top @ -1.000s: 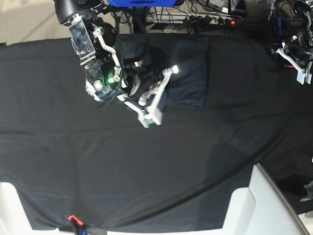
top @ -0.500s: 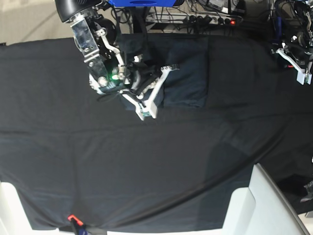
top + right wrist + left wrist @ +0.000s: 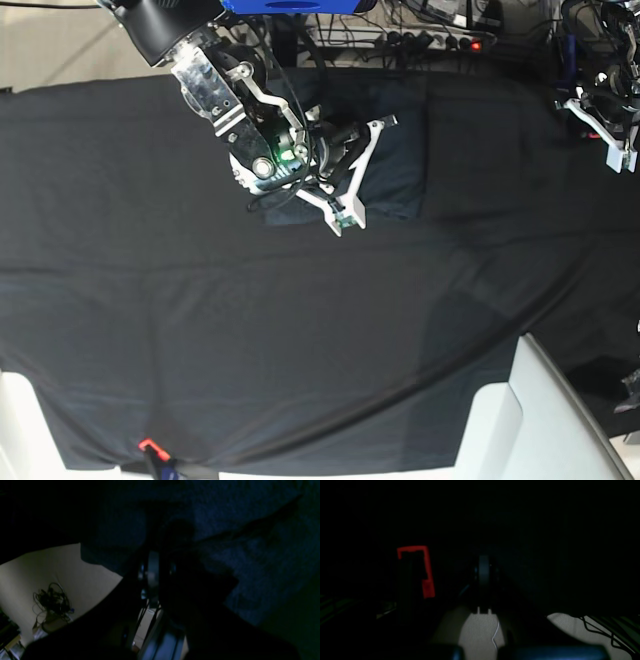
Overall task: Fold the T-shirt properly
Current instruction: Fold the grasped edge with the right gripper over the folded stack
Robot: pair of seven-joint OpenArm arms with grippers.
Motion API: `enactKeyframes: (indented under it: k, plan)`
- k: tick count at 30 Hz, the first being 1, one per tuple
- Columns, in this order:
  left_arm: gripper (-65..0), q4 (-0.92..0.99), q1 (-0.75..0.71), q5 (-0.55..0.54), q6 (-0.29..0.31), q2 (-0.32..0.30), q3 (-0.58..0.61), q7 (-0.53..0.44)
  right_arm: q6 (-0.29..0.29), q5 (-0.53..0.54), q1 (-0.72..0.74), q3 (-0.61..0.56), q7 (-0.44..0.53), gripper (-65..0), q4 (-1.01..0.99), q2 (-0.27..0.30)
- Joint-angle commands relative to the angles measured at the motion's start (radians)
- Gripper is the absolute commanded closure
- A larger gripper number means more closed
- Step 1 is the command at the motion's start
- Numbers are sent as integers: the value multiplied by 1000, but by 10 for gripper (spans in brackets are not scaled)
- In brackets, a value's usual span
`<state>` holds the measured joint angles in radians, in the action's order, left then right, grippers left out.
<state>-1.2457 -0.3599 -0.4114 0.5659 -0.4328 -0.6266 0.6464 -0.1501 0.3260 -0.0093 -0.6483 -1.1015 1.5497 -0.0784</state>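
Note:
The T-shirt lies as a folded blue-grey rectangle at the back centre of the black tablecloth. My right gripper hovers over the shirt's left half and hides that part, its white frame slanting across the cloth. In the right wrist view the jaws look shut, with heathered shirt fabric filling the upper right. Whether they pinch cloth is too dark to tell. My left gripper is shut at the far right edge, away from the shirt, and shows as a dark shape in its wrist view.
White blocks stand at the front right and front left corner. A red clip sits on the front edge. A power strip and cables run behind the table. Beige floor with a cable bundle shows past the cloth edge.
My right arm has swung rightwards and towards the back, further over the folded shirt. The left arm has stayed still.

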Motion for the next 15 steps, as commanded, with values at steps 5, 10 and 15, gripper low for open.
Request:
enactKeyframes:
  k: [5, 10, 15]
  plan:
    - [0, -10, 2, -7, 1, -22, -8, -12, -3, 11, 27, -3, 17, -2, 11, -18]
    - [0, -10, 2, -7, 1, -22, -8, -12, -3, 12, 56, -1, 19, -2, -61, -33]
    - [0, -10, 2, -7, 1, -22, -8, -12, -3, 15, 61, -5, 57, -2, -93, -34]
